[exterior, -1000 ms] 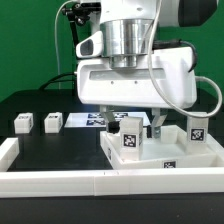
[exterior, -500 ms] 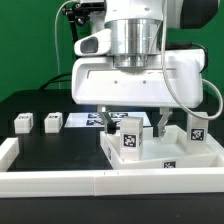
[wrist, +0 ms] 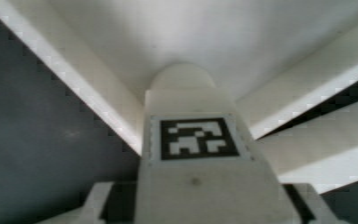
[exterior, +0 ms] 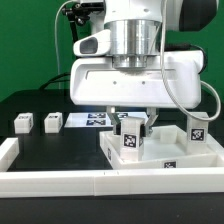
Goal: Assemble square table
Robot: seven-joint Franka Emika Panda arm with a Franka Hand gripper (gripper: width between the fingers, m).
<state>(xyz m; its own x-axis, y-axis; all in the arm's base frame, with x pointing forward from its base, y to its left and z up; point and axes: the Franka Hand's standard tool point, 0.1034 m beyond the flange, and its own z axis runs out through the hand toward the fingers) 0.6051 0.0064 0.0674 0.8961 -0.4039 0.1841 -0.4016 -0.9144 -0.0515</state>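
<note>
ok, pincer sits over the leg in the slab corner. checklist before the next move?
1. The pincer centred over the leg: ok.
2. The pincer firmly clamped on the leg: ok.
3. The leg upright at the slab corner: ok.
4. The leg fully seated in the slab: cannot tell.
5. Two loose legs out of the arm's way, on the exterior view's left: ok.

Gripper (exterior: 132,124) vertical, jaws pinched on leg (exterior: 130,142)
</note>
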